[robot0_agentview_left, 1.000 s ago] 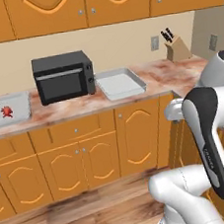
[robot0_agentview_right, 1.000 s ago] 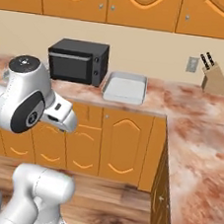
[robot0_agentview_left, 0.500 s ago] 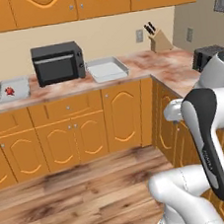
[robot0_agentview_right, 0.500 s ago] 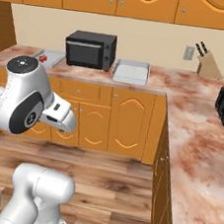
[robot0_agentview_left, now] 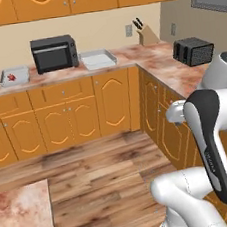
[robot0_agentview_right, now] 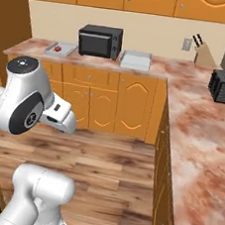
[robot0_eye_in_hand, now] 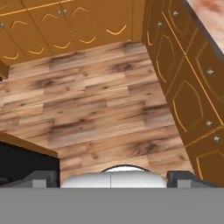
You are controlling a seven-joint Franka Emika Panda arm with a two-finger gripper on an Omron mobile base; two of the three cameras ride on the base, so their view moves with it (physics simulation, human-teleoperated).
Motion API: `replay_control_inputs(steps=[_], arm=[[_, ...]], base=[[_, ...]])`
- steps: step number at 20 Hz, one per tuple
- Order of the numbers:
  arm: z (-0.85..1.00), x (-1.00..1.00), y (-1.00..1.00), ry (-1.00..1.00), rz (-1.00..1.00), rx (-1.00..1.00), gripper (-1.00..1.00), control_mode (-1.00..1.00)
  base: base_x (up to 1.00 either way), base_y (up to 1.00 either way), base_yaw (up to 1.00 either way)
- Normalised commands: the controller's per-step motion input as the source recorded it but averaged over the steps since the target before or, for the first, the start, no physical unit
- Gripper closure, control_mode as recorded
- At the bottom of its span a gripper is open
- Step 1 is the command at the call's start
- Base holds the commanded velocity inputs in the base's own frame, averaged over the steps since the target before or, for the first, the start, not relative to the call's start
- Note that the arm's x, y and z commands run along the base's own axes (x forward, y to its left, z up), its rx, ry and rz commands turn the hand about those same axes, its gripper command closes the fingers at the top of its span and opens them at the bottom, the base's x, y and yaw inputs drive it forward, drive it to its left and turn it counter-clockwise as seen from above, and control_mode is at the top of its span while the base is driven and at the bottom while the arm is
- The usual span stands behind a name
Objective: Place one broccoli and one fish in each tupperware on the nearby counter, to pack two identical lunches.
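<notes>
Counter: long mottled pink-brown stone worktop [robot0_agentview_left: 129, 57] on orange wooden cabinets with small round knobs; L-shaped, along the far wall and down the right side [robot0_agentview_right: 201, 140].
Long axis: far stretch runs left to right; the other leg runs from the far corner toward the near right.
On the far stretch: black microwave oven [robot0_agentview_left: 54, 53], shallow grey tray [robot0_agentview_left: 98, 59] just right of it, second grey tray holding something small and red [robot0_agentview_left: 13, 76] to its left.
Right leg: black toaster [robot0_agentview_left: 193, 51]; wooden knife block [robot0_agentview_left: 147, 32] at the corner.
Floor: brown wooden planks [robot0_eye_in_hand: 100, 105].
Claw: dark fingertips [robot0_eye_in_hand: 181, 178] at the bottom edge of the hand view, set wide apart, nothing between them.
</notes>
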Motion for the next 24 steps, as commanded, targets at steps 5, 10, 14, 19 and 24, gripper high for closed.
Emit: replay_control_inputs(steps=[5,10,14,19,24], arm=[[0.0,0.0,0.0,0.0,0.0,0.0,-1.0,1.0],[0.0,0.0,0.0,0.0,0.0,0.0,-1.0,1.0],[0.0,0.0,0.0,0.0,0.0,0.0,-1.0,1.0],[0.0,0.0,0.0,0.0,0.0,0.0,-1.0,1.0],[0.0,0.0,0.0,0.0,0.0,0.0,-1.0,1.0]], base=[[-1.0,0.14,0.0],[-1.0,0.16,0.0],[-1.0,0.2,0.0],[-1.0,0.28,0.0],[-1.0,0.46,0.0]])
